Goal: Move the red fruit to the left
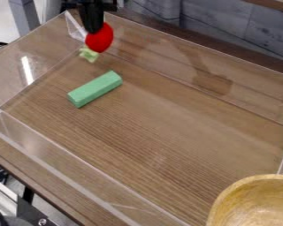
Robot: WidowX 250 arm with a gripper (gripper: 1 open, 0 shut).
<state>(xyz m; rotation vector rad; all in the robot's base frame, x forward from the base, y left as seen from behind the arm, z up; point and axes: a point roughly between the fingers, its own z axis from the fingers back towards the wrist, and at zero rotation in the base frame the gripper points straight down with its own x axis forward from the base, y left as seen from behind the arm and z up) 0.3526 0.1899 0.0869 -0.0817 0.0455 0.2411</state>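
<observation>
Gripper (95, 25) points down, jaws clamped on the top of the strawberry (99, 38) — fruit hangs right below them, leafy cap lowest, beyond the green block (95, 88).

We see a green rectangular block (95, 89) lying flat on the brown wood-grain tabletop (179, 132), ringed by clear acrylic walls (14, 75); a pale wooden bowl (256, 203) sits at the near right corner.

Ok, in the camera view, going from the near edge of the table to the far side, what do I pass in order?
wooden bowl → green block → strawberry, held in the gripper near the far left corner.
</observation>
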